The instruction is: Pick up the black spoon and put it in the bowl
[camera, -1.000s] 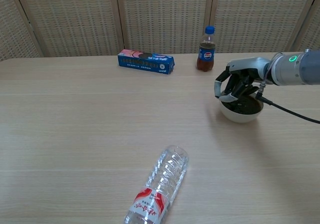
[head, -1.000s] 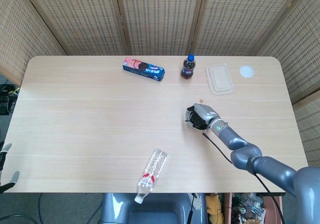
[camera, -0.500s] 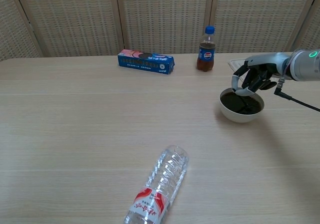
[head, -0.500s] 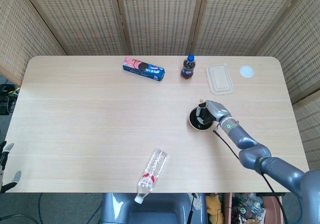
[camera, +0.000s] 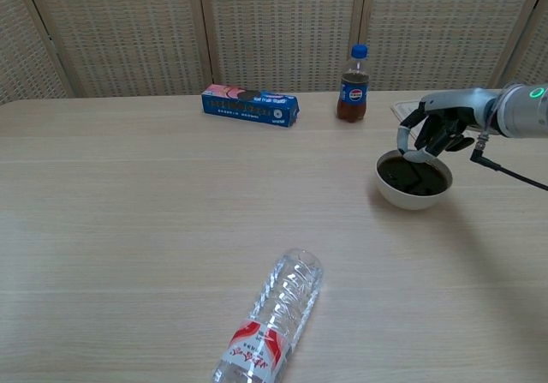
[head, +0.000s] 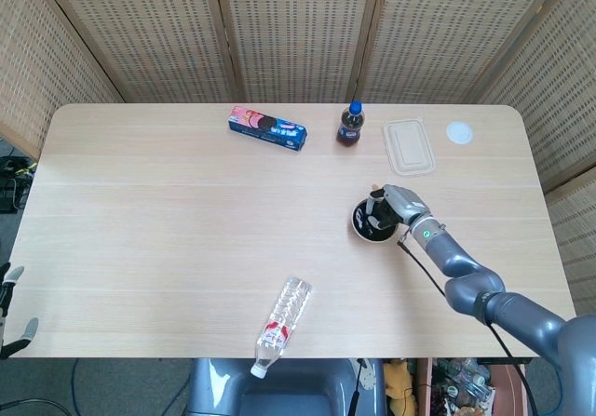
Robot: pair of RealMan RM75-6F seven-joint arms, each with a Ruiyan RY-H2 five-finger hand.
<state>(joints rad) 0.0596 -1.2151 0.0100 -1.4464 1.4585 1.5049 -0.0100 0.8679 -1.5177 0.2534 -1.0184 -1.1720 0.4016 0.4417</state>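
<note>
Hovering over the bowl [camera: 413, 194] (its inside dark), the right hand [camera: 435, 129] has empty fingers [camera: 404, 139] nearly together.

**Right hand up and nearly closed, left hand barely in frame**

Right arm [head: 475, 290] enters from the lower right of the head view and reaches diagonally up-left across the table, grey links, a green light on the wrist, a black cable trailing off the wrist. Right hand [camera: 438, 128] is raised off the table surface, palm turned down and leftward, fingers [camera: 409, 140] nearly together and curled, nothing visibly held between them. In the chest view the forearm comes in level from the right edge. Left hand [head: 9, 315] shows only as a few fingertips at the far lower-left edge of the head view; pose unclear.
</note>
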